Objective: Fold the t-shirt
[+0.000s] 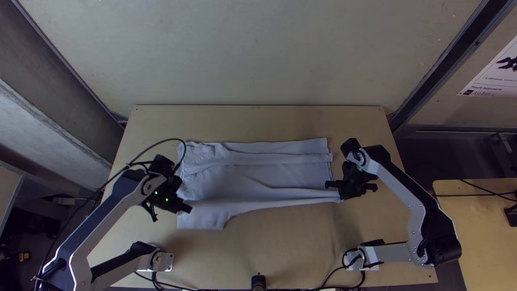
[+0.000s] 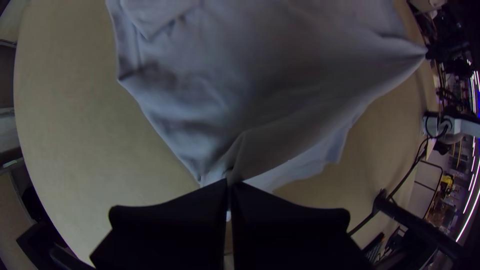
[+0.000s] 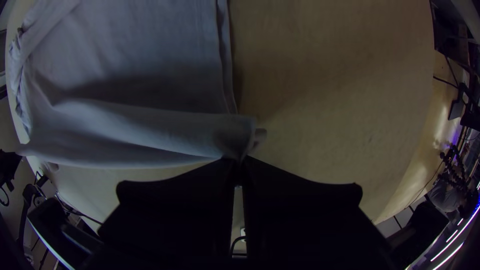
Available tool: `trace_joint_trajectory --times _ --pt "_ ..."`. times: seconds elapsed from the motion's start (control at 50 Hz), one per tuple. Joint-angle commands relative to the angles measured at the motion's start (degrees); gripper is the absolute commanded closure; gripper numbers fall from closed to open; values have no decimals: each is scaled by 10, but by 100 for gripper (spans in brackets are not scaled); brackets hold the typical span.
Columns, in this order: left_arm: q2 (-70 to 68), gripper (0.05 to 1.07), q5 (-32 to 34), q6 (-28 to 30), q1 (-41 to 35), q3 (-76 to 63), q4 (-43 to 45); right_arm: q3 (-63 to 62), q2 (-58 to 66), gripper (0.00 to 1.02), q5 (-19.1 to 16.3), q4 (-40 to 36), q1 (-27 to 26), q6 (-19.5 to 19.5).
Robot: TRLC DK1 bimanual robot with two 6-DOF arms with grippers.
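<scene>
The pale t-shirt (image 1: 253, 178) lies across the middle of the table, its near edge raised in a long taut ridge between the grippers. At its lower left corner is my left gripper (image 1: 186, 208); in the left wrist view that gripper (image 2: 228, 187) is shut on a pinch of the t-shirt (image 2: 240, 90). My right gripper (image 1: 339, 189) is at the shirt's right end, near its lower corner. The right wrist view has this gripper (image 3: 237, 162) shut on the end of the lifted edge of the t-shirt (image 3: 140, 95). A flap of cloth hangs below the ridge at the left.
Bare wood of the table (image 1: 280, 248) lies on the near side of the shirt, with another strip beyond it. Black cables loop over the left arm and along the near edge. A second wooden table (image 1: 484, 231) stands at the right.
</scene>
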Motion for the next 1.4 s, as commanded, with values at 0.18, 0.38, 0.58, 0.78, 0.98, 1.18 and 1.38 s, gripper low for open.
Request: trace_joint_trajectory --times 0.18,0.38,0.58,0.78,0.98,1.18,1.38 --pt "64 104 0 49 57 108 -11 68 35 100 11 -3 1 -1" --pt "110 104 -5 65 68 152 -11 133 72 100 27 2 1 7" --pt "152 104 -9 74 76 189 -1 188 112 100 32 4 1 15" --pt "191 104 -21 92 88 233 15 238 152 100 37 6 1 14" --pt "236 104 -23 99 93 278 15 280 190 100 39 6 2 14" --pt "290 104 -25 101 94 323 19 329 233 100 40 6 1 14" --pt "347 104 -27 101 94 372 26 389 286 100 40 6 2 14"
